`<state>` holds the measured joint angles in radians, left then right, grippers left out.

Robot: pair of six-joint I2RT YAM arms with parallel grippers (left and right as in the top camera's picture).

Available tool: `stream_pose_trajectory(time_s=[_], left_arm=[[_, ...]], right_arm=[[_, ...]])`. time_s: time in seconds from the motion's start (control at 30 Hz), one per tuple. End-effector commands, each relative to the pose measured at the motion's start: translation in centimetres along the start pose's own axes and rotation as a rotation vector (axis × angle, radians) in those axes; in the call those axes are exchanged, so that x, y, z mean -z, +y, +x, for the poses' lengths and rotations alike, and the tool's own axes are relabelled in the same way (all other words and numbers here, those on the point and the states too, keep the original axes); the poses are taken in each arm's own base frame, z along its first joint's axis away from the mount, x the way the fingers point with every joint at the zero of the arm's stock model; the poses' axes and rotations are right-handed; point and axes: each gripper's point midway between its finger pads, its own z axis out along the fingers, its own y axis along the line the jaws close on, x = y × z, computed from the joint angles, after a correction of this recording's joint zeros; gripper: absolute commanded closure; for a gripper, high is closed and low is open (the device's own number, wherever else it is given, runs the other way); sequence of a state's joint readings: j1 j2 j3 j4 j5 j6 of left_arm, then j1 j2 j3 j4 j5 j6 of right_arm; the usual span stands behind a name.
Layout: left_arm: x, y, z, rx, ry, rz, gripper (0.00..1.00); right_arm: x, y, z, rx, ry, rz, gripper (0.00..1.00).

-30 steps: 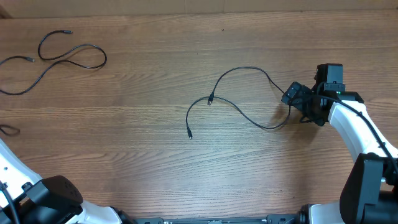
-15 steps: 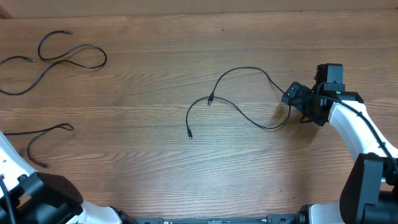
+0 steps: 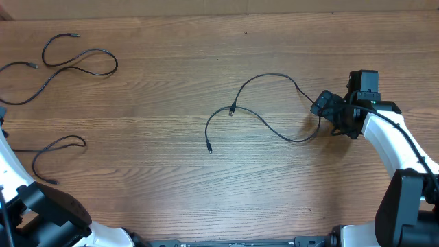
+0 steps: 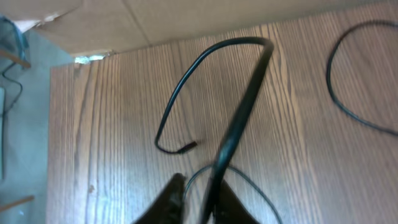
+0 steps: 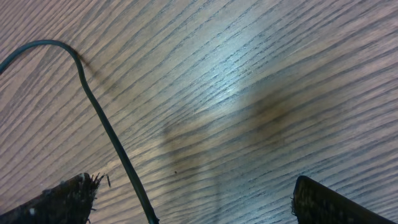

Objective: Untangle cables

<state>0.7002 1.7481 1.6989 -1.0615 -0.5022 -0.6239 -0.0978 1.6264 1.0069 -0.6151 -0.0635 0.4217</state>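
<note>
Left gripper [image 4: 203, 190] straddles a cable [image 4: 247, 96], grip unclear; right gripper [image 5: 193, 196] spread wide

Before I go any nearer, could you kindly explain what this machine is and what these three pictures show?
These are two robot arms, left and right, at a wooden table, each ending in a two-finger gripper. One picture looks down from above; the other two come from cameras on the wrists. Thin black cables lie loose: some far left, a loop at the left edge, one in the middle. The right gripper is open, the middle cable passing between its fingers, ungripped. The left gripper has a cable running up between its fingers; whether it grips it, I cannot tell.
</note>
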Motion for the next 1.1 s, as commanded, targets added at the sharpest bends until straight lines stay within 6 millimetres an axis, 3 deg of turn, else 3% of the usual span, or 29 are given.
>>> stream_pose_trajectory(time_s=[0.0, 0.4, 0.57, 0.63, 0.73, 0.93, 1.07], left_arm=[[-0.5, 0.0, 1.6, -0.002, 0.045, 0.008, 0.95], [-6.4, 1.8, 12.1, 0.027, 0.27, -0.078, 0.96], [-8.1, 2.1, 14.9, 0.019, 0.298, -0.075, 0.9], [-8.7, 2.3, 14.9, 0.022, 0.275, -0.081, 0.87], [-9.2, 1.7, 13.5, -0.035, 0.204, -0.06, 0.96], [-9.4, -3.3, 10.5, -0.48, 0.067, 0.193, 0.96], [-8.0, -5.9, 9.1, -0.666, 0.006, 0.319, 0.96]], right_arm=[[0.2, 0.2, -0.6, -0.001, -0.015, -0.004, 0.0], [0.2, 0.2, -0.6, -0.001, -0.015, -0.004, 0.0], [0.2, 0.2, -0.6, -0.001, -0.015, -0.004, 0.0], [0.2, 0.2, -0.6, -0.001, -0.015, -0.004, 0.0], [0.2, 0.2, -0.6, -0.001, -0.015, -0.004, 0.0], [0.2, 0.2, -0.6, -0.001, -0.015, -0.004, 0.0], [0.2, 0.2, -0.6, -0.001, -0.015, -0.004, 0.0]])
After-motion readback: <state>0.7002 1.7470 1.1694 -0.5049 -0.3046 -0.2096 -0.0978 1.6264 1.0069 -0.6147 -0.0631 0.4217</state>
